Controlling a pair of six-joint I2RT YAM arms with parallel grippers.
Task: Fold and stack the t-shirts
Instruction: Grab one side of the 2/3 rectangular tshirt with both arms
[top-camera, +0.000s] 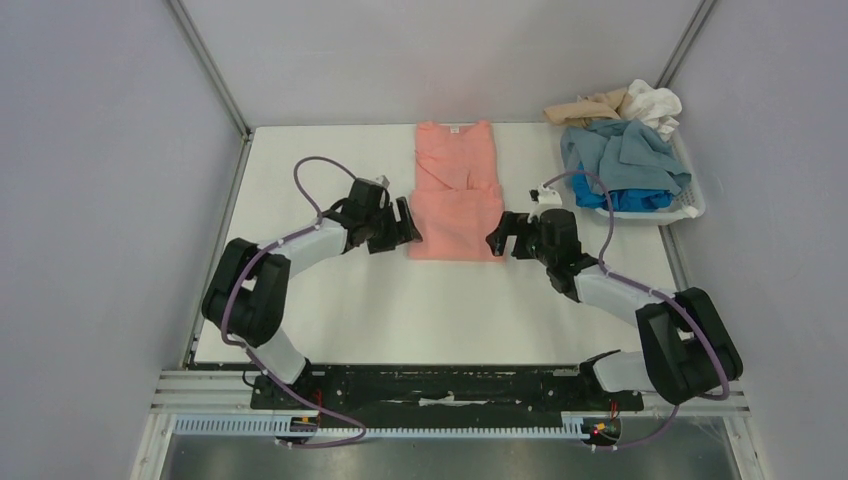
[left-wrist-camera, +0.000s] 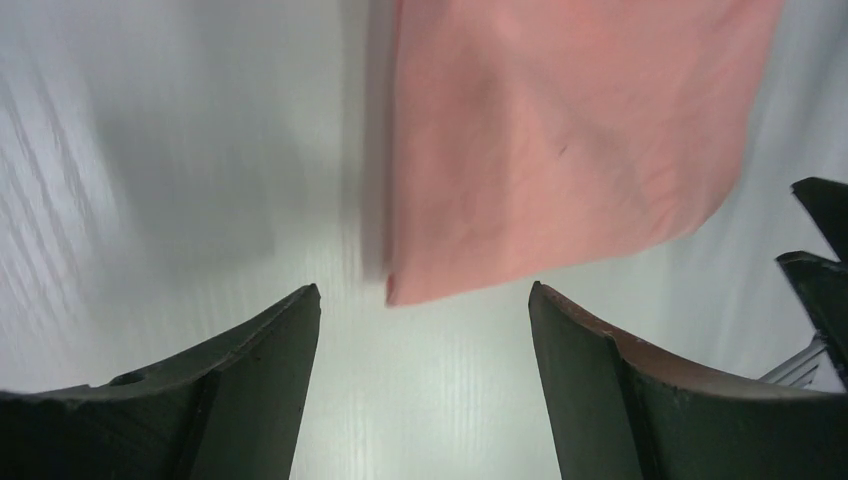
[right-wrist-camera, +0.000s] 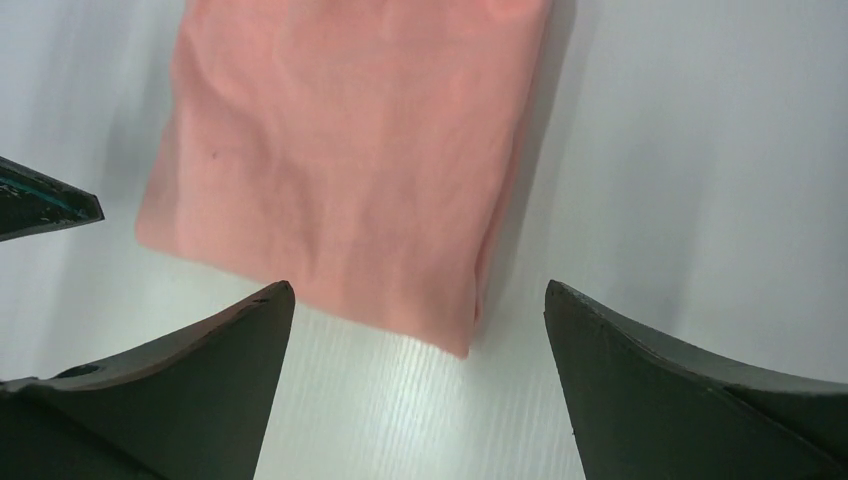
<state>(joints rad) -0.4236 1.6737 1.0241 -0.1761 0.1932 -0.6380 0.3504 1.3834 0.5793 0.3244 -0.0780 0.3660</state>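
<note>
A salmon-pink t-shirt (top-camera: 457, 190) lies flat mid-table, sides folded in to a long narrow strip, neck label at the far end. My left gripper (top-camera: 410, 224) is open and empty beside its near left corner, which shows just ahead of the jaws in the left wrist view (left-wrist-camera: 420, 280). My right gripper (top-camera: 498, 237) is open and empty beside the near right corner (right-wrist-camera: 455, 335). Neither gripper touches the cloth. A heap of grey-blue (top-camera: 625, 155), bright blue (top-camera: 628, 199), beige (top-camera: 585, 108) and white (top-camera: 655, 103) shirts fills the basket.
The white plastic basket (top-camera: 690, 205) stands at the table's far right, against the right wall. Grey walls close in the table on left, back and right. The bare white tabletop (top-camera: 430, 310) stretches between the shirt and the arm bases.
</note>
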